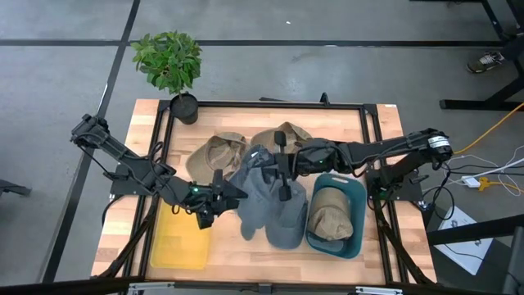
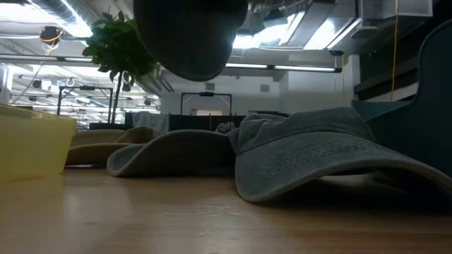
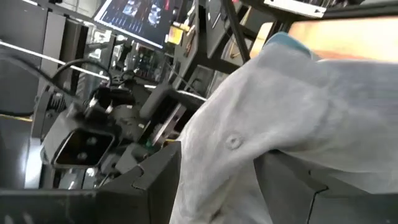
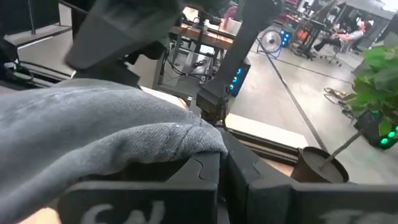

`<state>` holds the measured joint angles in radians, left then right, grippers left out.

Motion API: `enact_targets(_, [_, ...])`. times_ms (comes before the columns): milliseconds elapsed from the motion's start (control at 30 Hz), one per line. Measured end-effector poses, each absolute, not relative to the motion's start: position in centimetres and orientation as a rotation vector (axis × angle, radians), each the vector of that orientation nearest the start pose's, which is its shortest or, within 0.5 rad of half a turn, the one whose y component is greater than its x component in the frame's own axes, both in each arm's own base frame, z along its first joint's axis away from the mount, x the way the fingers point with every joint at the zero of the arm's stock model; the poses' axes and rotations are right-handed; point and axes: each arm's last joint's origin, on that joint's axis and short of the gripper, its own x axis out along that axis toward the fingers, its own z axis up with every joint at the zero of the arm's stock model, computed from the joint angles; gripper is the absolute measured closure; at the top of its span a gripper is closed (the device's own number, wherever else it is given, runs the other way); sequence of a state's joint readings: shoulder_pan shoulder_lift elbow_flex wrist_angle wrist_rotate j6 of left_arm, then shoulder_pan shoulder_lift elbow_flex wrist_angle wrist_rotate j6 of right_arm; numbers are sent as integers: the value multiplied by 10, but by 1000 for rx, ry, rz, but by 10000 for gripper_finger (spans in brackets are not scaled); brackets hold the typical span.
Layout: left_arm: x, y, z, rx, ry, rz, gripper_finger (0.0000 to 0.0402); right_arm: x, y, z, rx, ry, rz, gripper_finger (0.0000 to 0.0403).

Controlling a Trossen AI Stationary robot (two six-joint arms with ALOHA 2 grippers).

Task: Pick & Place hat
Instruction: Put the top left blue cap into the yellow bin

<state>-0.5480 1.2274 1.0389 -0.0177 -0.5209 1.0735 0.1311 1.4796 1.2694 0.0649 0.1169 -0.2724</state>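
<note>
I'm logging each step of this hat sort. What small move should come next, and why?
Probably close the left gripper: only the right gripper grips the grey hat, which overlaps another grey hat. Closing the left gripper would secure the hat.

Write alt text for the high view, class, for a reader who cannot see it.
The right gripper grips a grey hat lifted above the wooden table; the left gripper is closing on its other edge. Around it lie a second grey hat, tan hats, a yellow bin and a teal bin holding a tan hat.
</note>
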Motion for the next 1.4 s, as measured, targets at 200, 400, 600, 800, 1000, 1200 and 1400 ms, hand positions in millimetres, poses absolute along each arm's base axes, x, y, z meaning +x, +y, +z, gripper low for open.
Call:
enact_targets(200, [246,-123,346,1134,130,-163,240,341,41,359,-223,150,64,399])
enact_targets(400, [252,-113,346,1125,137,-161,287,339,51,357,-165,171,125,398])
enact_targets(600, [255,-105,345,1107,129,-184,310,337,62,356,-149,175,159,398])
enact_targets(800, [257,-102,343,1081,125,-250,349,337,65,355,-114,189,169,395])
enact_targets(1000, [253,-100,330,997,261,-307,393,334,63,344,-114,309,127,364])
enact_targets(1200, [245,-94,312,855,497,-341,396,328,60,329,-66,477,42,288])
enact_targets(1400, [239,-75,298,637,725,-249,397,326,60,326,-14,515,29,210])
